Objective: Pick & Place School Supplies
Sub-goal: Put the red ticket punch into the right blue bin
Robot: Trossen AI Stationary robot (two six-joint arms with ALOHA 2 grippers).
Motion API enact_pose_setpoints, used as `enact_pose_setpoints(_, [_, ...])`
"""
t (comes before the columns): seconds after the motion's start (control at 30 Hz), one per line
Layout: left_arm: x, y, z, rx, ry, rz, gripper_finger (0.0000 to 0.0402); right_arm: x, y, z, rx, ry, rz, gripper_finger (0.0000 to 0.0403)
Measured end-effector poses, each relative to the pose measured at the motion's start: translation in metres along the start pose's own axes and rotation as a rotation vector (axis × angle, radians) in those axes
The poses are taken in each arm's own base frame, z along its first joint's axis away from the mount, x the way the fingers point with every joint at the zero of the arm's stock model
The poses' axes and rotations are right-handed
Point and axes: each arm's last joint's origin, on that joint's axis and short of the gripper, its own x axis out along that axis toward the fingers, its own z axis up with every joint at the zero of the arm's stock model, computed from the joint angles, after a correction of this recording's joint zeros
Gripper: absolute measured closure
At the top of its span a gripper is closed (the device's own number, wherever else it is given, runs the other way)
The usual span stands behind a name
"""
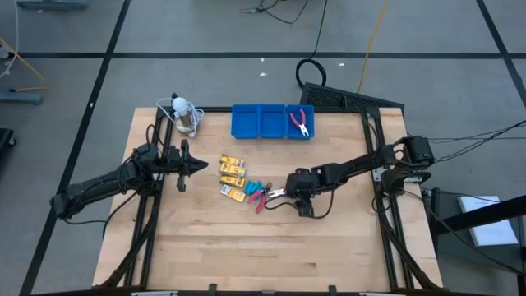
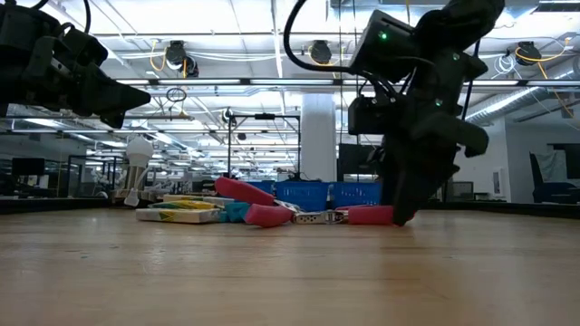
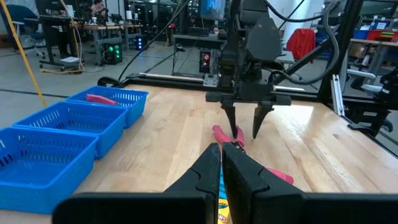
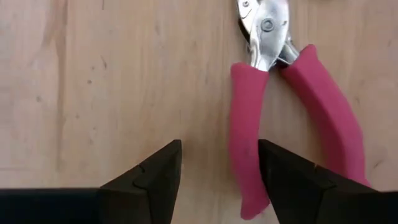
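**Right gripper down at the pink-handled pliers**

From above, the right gripper [image 1: 289, 191] sits at the pink-handled pliers [image 1: 265, 196] mid-table, beside the yellow packets [image 1: 233, 168]. Only its wrist view shows the detail: fingers [image 4: 152, 177] spread, one pink handle [image 4: 245, 143] lying between them, nothing gripped. The left gripper [image 1: 197, 165] hovers closed near the packets, holding nothing. A second pair lies in the blue tray [image 1: 259, 121]. Table level shows the fingertips down at the pliers.
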Motion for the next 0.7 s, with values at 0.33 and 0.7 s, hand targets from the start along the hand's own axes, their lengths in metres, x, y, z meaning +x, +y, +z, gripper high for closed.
enact_pose_setpoints(0.33, [0.0000, 0.0000, 0.0000, 0.000, 0.000, 0.000, 0.0382, 0.0048, -0.0032, -0.0092, 0.003, -0.016, -0.064, 0.0259])
enact_pose_setpoints(0.7, [0.0000, 0.0000, 0.0000, 0.000, 0.000, 0.000, 0.0382, 0.0055, -0.0034, -0.0073, -0.027, -0.039, -0.070, 0.0357])
